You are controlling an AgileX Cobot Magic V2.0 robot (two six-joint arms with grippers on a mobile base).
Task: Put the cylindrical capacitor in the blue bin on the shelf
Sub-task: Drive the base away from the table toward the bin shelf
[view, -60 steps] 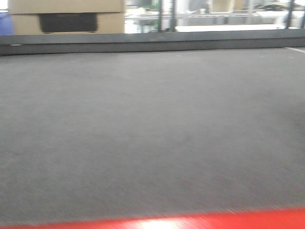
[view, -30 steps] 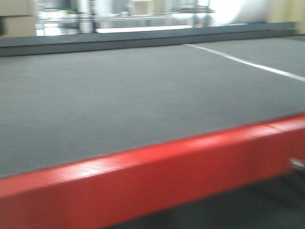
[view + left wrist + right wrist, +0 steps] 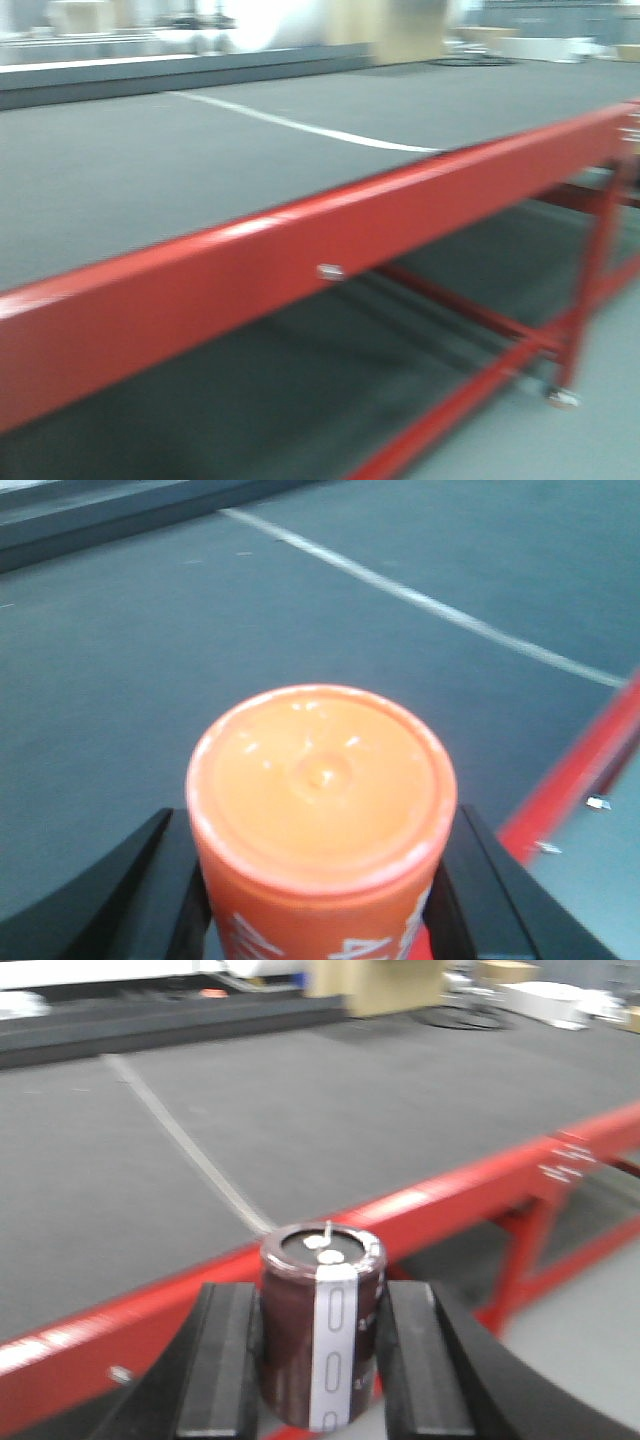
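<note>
We see a red rail [image 3: 250, 285] slanting across the blurred view, a small silvery bolt [image 3: 330, 271] on its face. Behind lies the grey bench top [image 3: 150, 170] with a white line [image 3: 300, 125]; below, a red leg [image 3: 592, 270] ends in a caster [image 3: 562, 397].

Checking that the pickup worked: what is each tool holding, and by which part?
The right tool grips the cylindrical capacitor by its sides; the left tool grips an orange cylinder likewise.

Industrial workshop/warehouse hall: long red-framed workbench [image 3: 250, 270], grey mat top [image 3: 120, 170], cardboard boxes [image 3: 380, 985] in bkgd.
</note>
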